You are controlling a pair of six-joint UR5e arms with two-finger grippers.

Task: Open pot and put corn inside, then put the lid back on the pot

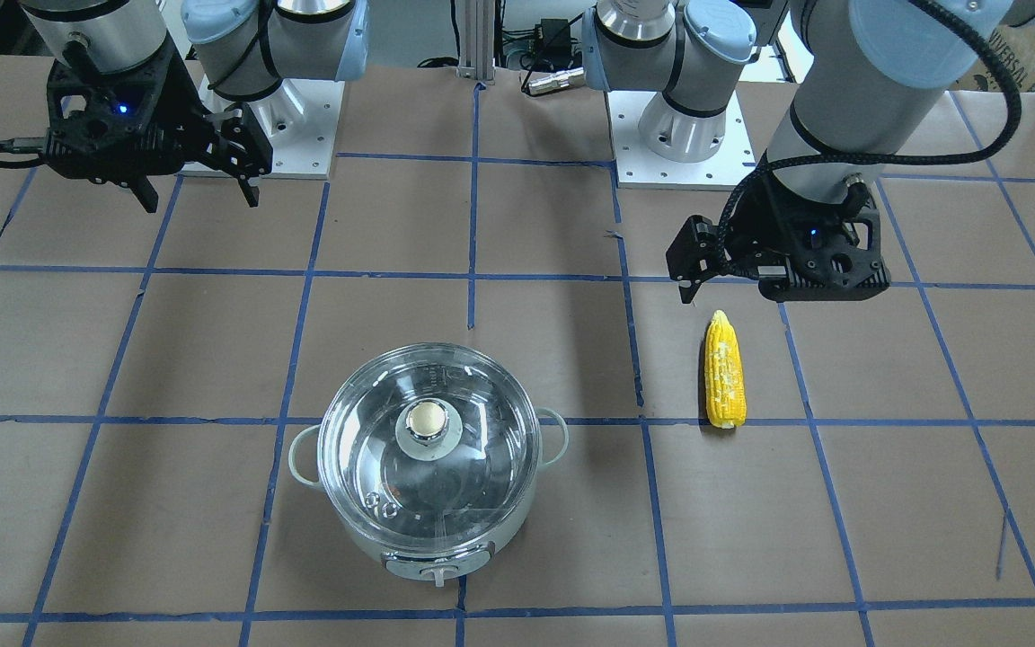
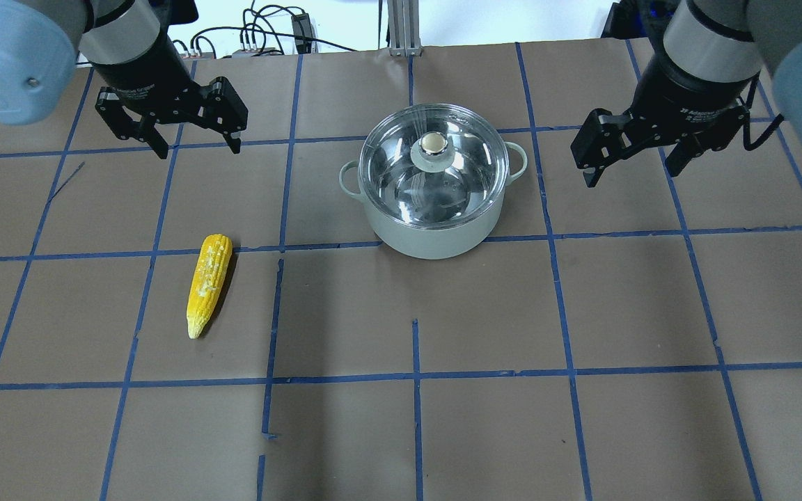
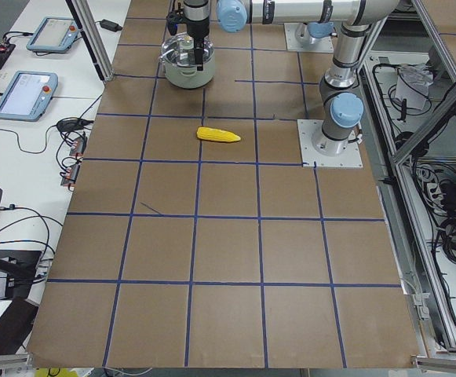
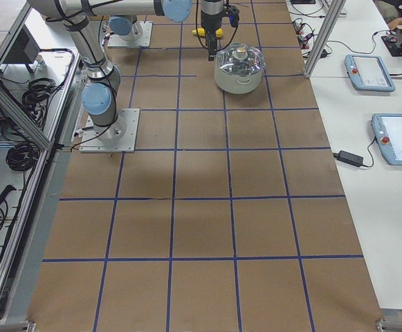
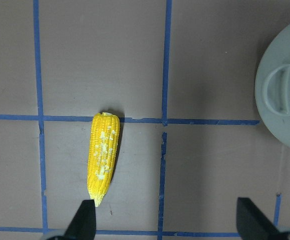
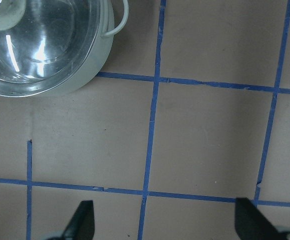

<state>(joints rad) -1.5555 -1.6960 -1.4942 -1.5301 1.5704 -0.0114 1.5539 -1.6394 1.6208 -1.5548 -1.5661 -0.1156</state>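
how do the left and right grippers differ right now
The left gripper hangs on the corn's side of the table, while the right gripper hangs on the opposite side, beside the pot. The left wrist view shows the corn's tip close to one finger. The right wrist view shows part of the pot but no corn. Both grippers are open, empty and above the table.
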